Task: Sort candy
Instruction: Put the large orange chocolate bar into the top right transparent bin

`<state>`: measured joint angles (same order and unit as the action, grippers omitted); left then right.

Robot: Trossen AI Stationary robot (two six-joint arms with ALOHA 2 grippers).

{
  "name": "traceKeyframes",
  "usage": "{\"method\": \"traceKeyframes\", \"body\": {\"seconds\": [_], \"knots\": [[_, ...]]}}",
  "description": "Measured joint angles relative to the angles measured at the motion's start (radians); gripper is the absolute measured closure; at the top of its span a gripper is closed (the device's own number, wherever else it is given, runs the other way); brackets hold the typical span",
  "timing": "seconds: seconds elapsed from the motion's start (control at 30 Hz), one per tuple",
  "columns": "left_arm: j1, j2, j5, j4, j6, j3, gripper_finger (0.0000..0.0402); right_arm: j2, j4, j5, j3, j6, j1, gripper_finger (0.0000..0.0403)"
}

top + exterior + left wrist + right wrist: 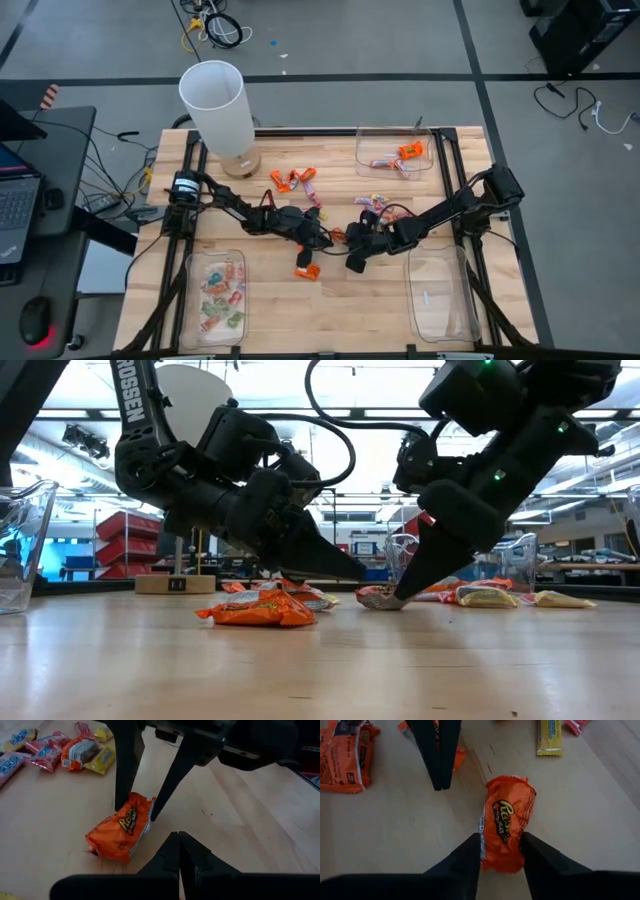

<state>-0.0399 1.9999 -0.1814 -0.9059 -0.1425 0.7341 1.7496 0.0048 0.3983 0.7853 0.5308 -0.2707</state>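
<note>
An orange wrapped candy (506, 820) lies flat on the wooden table near its middle, and my right gripper (501, 851) slants down over it, closing on it. My left gripper (179, 851) is shut and empty. It hovers just short of the same candy (121, 827), pointing at it from the table's left. In the low view the right fingers come down steeply onto this candy (378, 597), and the left gripper (350, 572) hangs a little above the table beside them. More loose candy (297, 180) lies farther back. My right gripper is about to pinch the orange candy by its two long sides (485, 847) between its two fingers, at one end of the wrapper. The fingers (121, 795) slant down from the table's right and run along the candy. The candy lies flat on the table.
Clear trays stand at the far right (432, 150) holding orange and pink candy, at the near left (190, 300) with green-and-pink candy, and at the near right (462, 300). A white cylinder (215, 105) stands at the far left. Orange candy (305, 270) and yellow candy (549, 737) lie close by.
</note>
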Motion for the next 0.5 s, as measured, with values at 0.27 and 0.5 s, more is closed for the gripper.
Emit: {"method": "traceKeyframes", "body": {"seconds": [0.27,0.5], "knots": [[0.000,0.000,-0.082,-0.108,-0.038,0.000,0.0401,0.000,-0.001,-0.003,0.000,0.001,0.000,0.0323],[0.000,0.000,-0.198,-0.218,-0.104,0.000,0.0401,0.000,-0.002,-0.003,0.000,0.000,-0.002,0.0368]]}}
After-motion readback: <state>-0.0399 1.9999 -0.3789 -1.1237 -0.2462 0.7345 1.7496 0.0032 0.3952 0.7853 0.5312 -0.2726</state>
